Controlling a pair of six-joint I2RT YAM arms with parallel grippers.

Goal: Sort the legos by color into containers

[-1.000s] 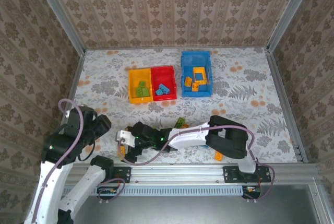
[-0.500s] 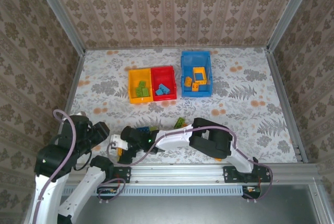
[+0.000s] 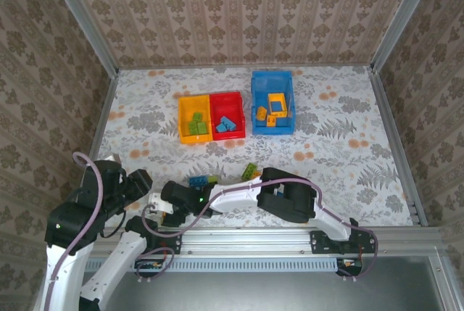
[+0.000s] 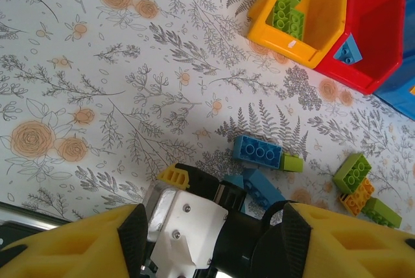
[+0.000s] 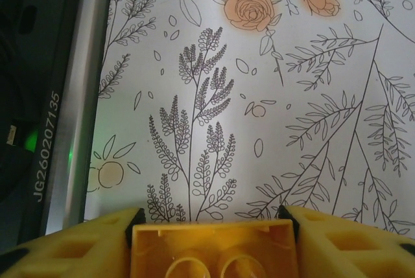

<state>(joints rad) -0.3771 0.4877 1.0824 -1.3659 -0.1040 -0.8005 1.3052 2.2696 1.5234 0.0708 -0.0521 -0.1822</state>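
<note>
While the right end effector (image 5: 209, 226) is closing on an orange lego (image 5: 214, 252) that sits between its yellow fingers (image 5: 71, 242), it hangs low over the bench (image 5: 259, 96), right beside the near rail (image 5: 74, 116). Right arm reaches across to the near-left part of the bench. Left end effector (image 4: 211, 239) is raised above the same corner with its jaws spread wide and nothing between them; the right arm's wrist is below it.

Containers are in a row at the far middle:
- yellow bin (image 3: 182, 119) holds green legos (image 3: 196, 124)
- red bin (image 3: 228, 99) touches its right side and holds blue legos (image 3: 226, 125)
- blue bin (image 3: 272, 77) stands just apart to the right and holds orange legos (image 3: 272, 108)

Loose on the bench near the right arm:
- blue brick (image 4: 258, 150) with a small green brick (image 4: 292, 162) touching its end
- second blue brick (image 4: 262, 184) just beside them
- further right, a green brick (image 4: 352, 172), an orange brick (image 4: 358, 199) and another green brick (image 4: 381, 212), clustered together
</note>
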